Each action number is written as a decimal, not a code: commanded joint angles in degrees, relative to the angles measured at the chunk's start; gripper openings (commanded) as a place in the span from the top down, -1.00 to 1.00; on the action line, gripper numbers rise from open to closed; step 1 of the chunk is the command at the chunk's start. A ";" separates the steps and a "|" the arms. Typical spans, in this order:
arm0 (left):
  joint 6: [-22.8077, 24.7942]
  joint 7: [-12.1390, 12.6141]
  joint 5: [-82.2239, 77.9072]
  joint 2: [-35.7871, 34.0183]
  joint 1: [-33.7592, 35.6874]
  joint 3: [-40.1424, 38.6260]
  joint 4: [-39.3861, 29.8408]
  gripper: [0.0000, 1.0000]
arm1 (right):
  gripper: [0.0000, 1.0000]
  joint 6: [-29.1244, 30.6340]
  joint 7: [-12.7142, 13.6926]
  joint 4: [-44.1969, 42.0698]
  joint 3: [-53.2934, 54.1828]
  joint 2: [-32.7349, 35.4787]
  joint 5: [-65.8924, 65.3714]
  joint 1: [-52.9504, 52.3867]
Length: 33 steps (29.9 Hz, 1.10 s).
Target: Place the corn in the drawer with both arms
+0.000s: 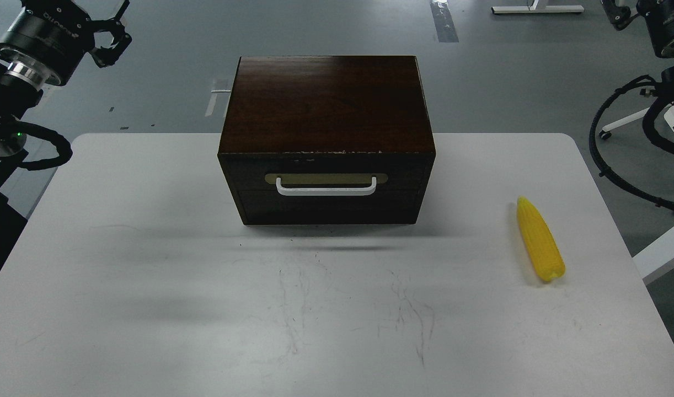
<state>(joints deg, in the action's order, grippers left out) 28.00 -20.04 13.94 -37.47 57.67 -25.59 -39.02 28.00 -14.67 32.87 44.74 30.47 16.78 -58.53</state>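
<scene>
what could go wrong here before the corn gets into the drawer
The drawer is shut, so pulling its slim white handle may drag the whole wooden box along the table unless it is braced. The corn is round and lies near the table's right edge; a clumsy grasp might roll it off.

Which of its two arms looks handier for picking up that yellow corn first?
The right arm, probably. The corn lies on the right side of the table, to the right of the closed drawer, on the side where the right arm enters. The left gripper hangs far off at top left, nearer the drawer's handle.
</scene>
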 commanded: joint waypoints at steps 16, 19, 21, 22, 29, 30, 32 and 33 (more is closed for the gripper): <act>0.00 4.47 -7.40 -7.15 0.42 2.29 -8.06 -0.88 | -1.00 0.00 -0.09 0.00 0.34 1.34 0.00 0.61; 0.00 4.48 -22.40 -12.52 3.40 2.21 -16.23 -0.83 | -1.00 0.00 -0.09 -0.09 0.34 2.31 0.00 1.04; 0.00 4.39 -28.59 -13.59 5.51 1.95 -18.71 -0.81 | -1.00 0.00 -0.09 0.00 0.34 2.32 0.00 1.57; 0.00 4.22 -34.27 -13.77 7.09 1.95 -20.64 -0.81 | -1.00 0.00 -0.09 -0.09 0.34 2.32 0.00 1.75; 0.00 2.11 -59.53 -12.98 15.97 1.95 -30.84 -0.81 | -1.00 0.00 -0.45 -0.09 0.43 2.40 0.00 1.84; 0.00 2.02 -63.82 -12.02 17.11 2.03 -33.12 -0.81 | -1.00 0.00 -0.45 -0.09 0.43 2.40 0.00 1.84; 0.00 2.11 -70.60 -9.39 17.83 2.74 -36.64 -0.81 | -1.00 0.00 -0.45 -0.09 0.43 2.84 0.00 1.84; 0.00 2.11 -73.41 -8.51 17.83 2.74 -37.96 -0.81 | -1.00 0.00 -0.45 -0.09 0.43 2.93 0.00 1.84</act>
<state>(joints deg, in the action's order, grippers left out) 28.03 -17.88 -50.88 -48.63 74.55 -23.29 -72.75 28.00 -15.10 32.78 45.17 32.98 16.79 -56.69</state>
